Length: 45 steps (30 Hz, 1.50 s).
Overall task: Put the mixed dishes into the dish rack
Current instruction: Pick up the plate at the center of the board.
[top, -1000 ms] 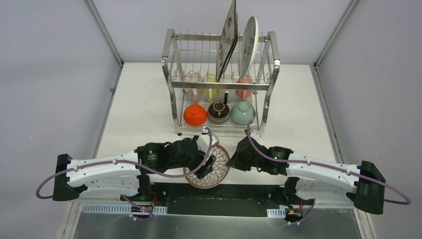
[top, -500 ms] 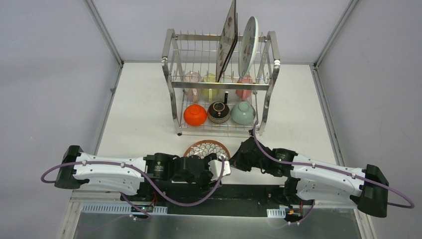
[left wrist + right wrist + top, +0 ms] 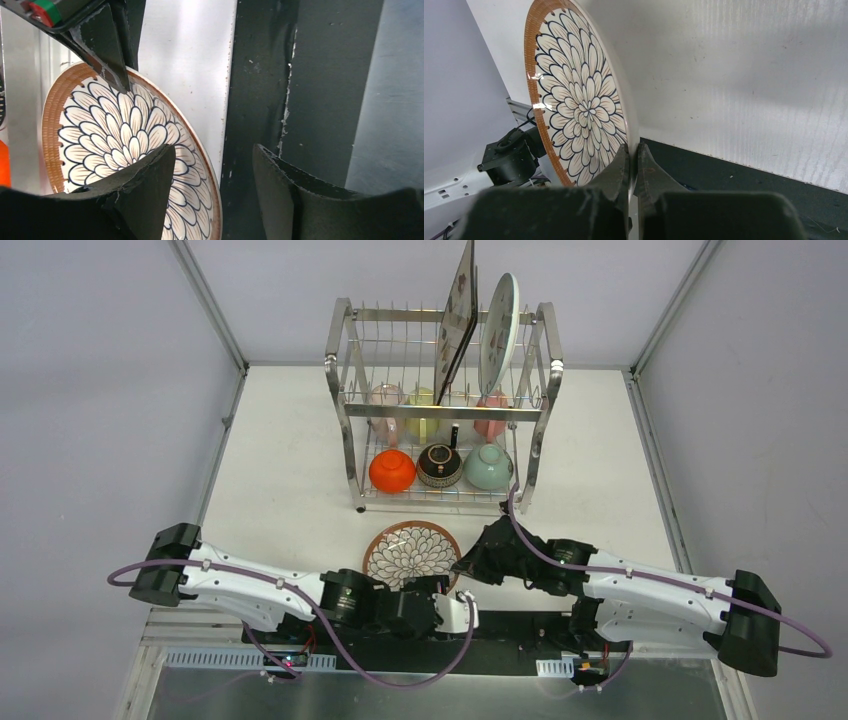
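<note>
right end effector: clamped hard on the rim, both fingers pinching the plate's edge, no gap between them!
petal-pattern plate: held by its right-hand edge, spreading out to the left of the right end effector, patterned face up to the top camera; whether its far edge touches the desk, cannot tell.
left end effector: spread wide, gripping nothing; the plate's rim and the dark strip at the desk's near edge show in its gap.
plate and left end effector: the plate sits just beyond it, by its left finger.
dish rack: well beyond both end effectors.
upper level: square floral plate and white plate, upright in the slots.
bottom tier: orange bowl, brown bowl, mint bowl in a row, pastel cups behind.
</note>
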Available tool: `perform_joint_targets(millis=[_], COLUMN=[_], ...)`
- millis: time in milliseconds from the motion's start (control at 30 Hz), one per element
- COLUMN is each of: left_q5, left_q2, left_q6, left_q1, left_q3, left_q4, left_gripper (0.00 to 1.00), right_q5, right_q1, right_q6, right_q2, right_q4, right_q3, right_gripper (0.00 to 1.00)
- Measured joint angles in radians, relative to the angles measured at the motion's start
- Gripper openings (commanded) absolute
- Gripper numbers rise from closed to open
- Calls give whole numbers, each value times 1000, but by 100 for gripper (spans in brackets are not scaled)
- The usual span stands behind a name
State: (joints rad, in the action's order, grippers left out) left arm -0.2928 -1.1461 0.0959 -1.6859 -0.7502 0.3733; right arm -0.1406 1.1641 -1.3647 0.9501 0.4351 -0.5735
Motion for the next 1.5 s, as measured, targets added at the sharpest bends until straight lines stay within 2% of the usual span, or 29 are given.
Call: perform_joint_targets(millis=[300, 433, 833, 900, 1000, 1067, 1133, 1267, 1367, 1500], left_q5=[-175, -202, -242, -256, -267, -284, -302, -309, -299, -257], left_q2=[-52, -70, -113, -139, -179, -196, -196, -179, -127, -31], left_q6=[35, 51, 50, 51, 51, 49, 34, 16, -8, -43], left_q1=[-24, -25, -42, -46, -57, -69, -69, -68, -67, -67], left_q3=[-26, -35, -35, -35, -37, -44, -50, -55, -55, -55], left_q4=[10, 8, 9, 9, 12, 19, 29, 41, 57, 77], left_gripper=[48, 45, 47, 40, 14, 2, 0, 0, 0, 0], right_q5=[11, 9, 11, 10, 11, 11, 13, 6, 8, -3], right_q1=[0, 0, 0, 0, 0, 0, -1, -1, 5, 13], right_q6=[-8, -11, -29, -30, -30, -34, -54, -71, -65, -42], right_q2=[-3, -3, -5, -5, -5, -5, -5, -21, -53, -123], right_q4=[-6, -7, -27, -27, -27, -23, -6, -9, -15, -32], right_q3=[6, 6, 14, 14, 14, 16, 25, 29, 28, 24], right_gripper=[0, 0, 0, 0, 0, 0, 0, 15, 31, 46])
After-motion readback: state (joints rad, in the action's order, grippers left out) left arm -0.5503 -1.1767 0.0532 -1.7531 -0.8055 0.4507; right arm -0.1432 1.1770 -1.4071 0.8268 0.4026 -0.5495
